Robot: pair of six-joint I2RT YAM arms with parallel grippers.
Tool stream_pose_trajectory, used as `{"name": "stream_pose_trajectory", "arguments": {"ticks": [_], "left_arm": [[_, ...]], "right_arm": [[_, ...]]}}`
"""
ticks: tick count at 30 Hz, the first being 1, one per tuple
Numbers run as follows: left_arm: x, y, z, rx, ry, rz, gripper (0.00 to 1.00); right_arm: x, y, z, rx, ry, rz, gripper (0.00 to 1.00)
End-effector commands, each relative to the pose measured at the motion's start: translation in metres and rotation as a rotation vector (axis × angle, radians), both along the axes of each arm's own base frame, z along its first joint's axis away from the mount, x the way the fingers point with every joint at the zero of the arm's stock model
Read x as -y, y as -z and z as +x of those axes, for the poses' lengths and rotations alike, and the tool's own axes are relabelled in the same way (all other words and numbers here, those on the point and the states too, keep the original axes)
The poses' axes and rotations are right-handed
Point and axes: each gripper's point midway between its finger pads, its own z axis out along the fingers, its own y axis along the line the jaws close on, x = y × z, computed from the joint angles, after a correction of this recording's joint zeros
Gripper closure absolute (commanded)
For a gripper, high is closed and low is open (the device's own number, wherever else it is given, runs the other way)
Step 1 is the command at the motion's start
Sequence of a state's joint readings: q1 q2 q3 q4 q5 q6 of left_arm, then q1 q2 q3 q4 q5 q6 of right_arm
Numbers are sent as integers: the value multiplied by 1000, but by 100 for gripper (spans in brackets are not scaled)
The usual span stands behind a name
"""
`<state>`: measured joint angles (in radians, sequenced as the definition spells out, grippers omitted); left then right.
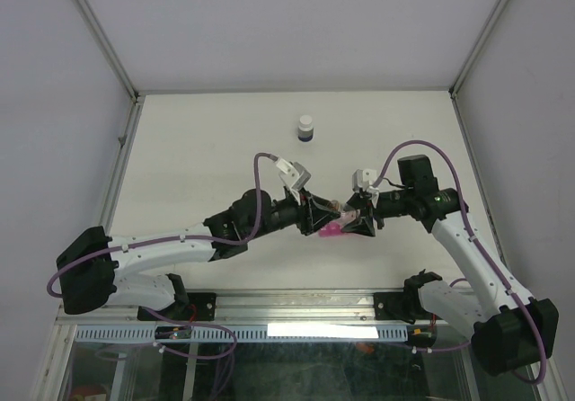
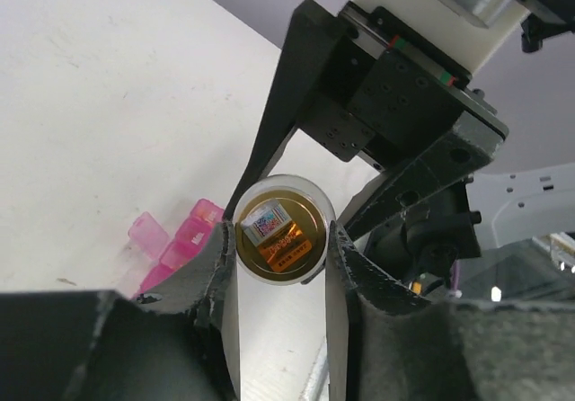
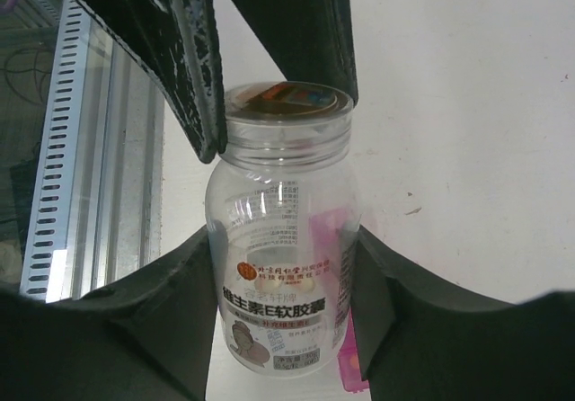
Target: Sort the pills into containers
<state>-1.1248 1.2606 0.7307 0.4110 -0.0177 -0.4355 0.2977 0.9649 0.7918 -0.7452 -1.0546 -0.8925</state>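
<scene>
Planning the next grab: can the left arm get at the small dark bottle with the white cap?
Probably not yet: the left gripper is clamped on the orange cap of the clear plastic vial. Nothing stands between it and the dark bottle.

The pill organizer is translucent pink. The vial is clear, with dark red print and an orange emblem; its cap end is golden orange with a white code sticker. The far bottle is dark with a white cap. The table is white.
</scene>
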Motion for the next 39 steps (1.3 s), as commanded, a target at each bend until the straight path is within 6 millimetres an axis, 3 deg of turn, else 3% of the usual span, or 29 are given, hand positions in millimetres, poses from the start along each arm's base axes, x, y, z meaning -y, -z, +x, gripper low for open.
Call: {"name": "stream_pose_trajectory", "arguments": {"ticks": [1,5,6,8,9,10,11,13,14,15,21,25,27,31,39], "left_arm": [[8,-29,-35,314,241,-56,100],[-7,-2,-75,786,517,17,100],[-11,3,-73,856,508,34,100],[-14,-7,-57,902,436,47,100],[-16,-16,-47,884,395,43,76],[-19,-27,-33,837,329,33,43],[-23,-37,-22,776,263,10,27],[-29,-49,-13,659,186,-44,16],[-32,-53,-11,598,152,-73,4],[-36,-56,-7,532,109,-98,1],[-49,-54,-19,151,77,-286,1],[-46,-46,-12,-59,-6,-318,9],[-40,-36,-9,-100,-67,-235,11],[-32,-35,-5,-105,-129,-160,13],[-10,-29,0,-86,-120,-93,23]], "right_arm": [[-4,-15,5,55,-14,33,100],[-5,-15,4,55,-19,37,100],[-5,-15,4,56,-22,38,100],[-4,-16,3,65,-27,38,100],[-4,-16,2,72,-26,36,100],[-4,-16,2,76,-27,36,100],[-3,-17,2,80,-27,35,100],[-4,-19,0,85,-34,44,100],[-4,-20,-1,87,-37,47,100],[-4,-21,-2,90,-41,51,100],[-5,-21,-4,97,-50,49,100],[-5,-20,-4,95,-49,47,100],[-5,-20,-3,93,-47,46,100],[-5,-18,-2,88,-44,41,100],[-5,-14,1,73,-38,31,100]]}}
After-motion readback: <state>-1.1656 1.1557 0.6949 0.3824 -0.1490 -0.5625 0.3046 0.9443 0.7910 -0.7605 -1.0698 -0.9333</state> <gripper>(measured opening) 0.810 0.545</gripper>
